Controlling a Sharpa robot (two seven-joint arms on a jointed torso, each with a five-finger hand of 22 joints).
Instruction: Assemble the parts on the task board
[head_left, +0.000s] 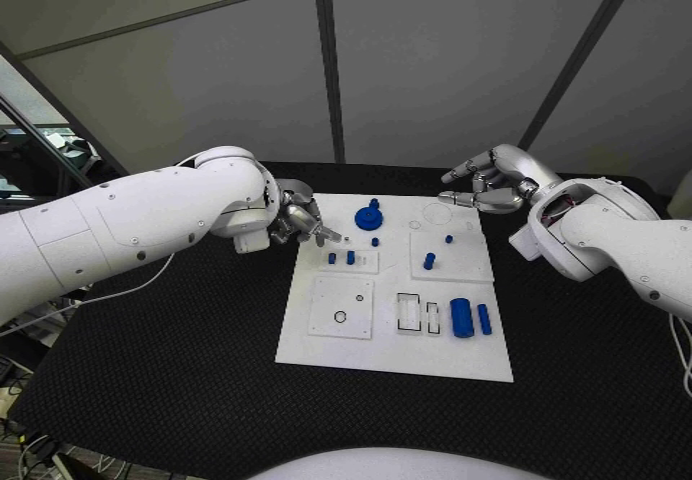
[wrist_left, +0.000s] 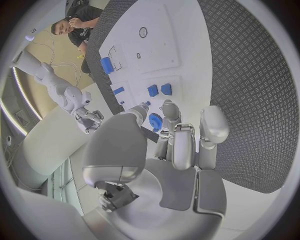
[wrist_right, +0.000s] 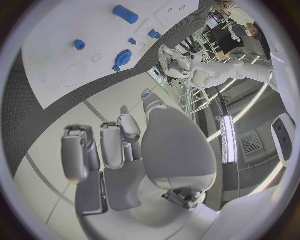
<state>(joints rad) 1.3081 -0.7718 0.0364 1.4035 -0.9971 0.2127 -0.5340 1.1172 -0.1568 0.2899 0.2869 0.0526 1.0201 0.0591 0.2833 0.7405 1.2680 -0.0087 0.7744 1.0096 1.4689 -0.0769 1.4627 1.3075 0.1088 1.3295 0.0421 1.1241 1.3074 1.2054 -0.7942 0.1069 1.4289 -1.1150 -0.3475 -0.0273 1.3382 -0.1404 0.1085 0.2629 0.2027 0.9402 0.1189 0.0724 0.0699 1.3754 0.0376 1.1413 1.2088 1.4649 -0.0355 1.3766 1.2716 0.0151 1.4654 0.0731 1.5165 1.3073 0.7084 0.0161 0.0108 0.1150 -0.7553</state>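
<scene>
The white task board (head_left: 397, 345) lies mid-table. A blue gear (head_left: 369, 216) stands near its far edge, with two short blue pegs (head_left: 340, 258) in a plate just in front of it. Another peg (head_left: 428, 261) stands to the right. A thick blue cylinder (head_left: 460, 317) and a thinner one (head_left: 485, 319) lie at the board's right. My left hand (head_left: 299, 220) hovers at the board's far left edge, fingers closed and holding nothing; the gear (wrist_left: 155, 121) shows past its fingertips. My right hand (head_left: 488, 185) hangs over the far right corner, fingers loosely bent, nothing in them.
A black ring (head_left: 339, 317) lies on the board's near left plate, and two rectangular slots (head_left: 418, 313) sit beside the cylinders. Black matting (head_left: 173, 340) surrounds the board. Grey panels stand behind the table.
</scene>
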